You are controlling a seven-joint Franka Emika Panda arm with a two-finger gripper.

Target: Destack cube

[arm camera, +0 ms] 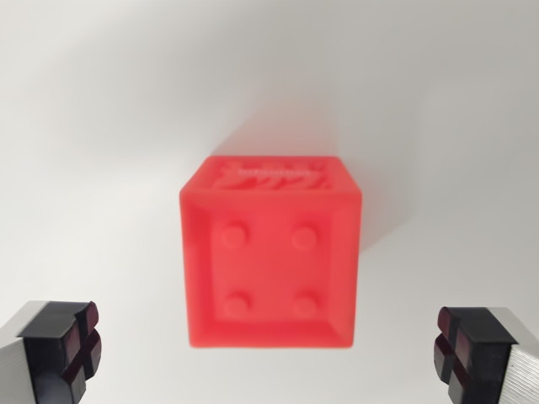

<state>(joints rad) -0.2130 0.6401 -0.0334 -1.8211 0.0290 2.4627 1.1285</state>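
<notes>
A red cube (269,261) fills the middle of the wrist view, seen from above. Its top face has a recessed square with four round studs, and embossed lettering shows on the far side face. Whether another cube lies under it is hidden. My gripper (268,353) hangs above it and is open. One dark-padded fingertip (72,349) shows at the wrist view's left bottom corner, the other fingertip (463,353) at the wrist view's right bottom corner. Both stand well apart from the cube's sides, and nothing is held.
The cube stands on a plain white surface (101,126) that spreads all around it. A soft shadow falls beyond the cube toward the wrist view's right.
</notes>
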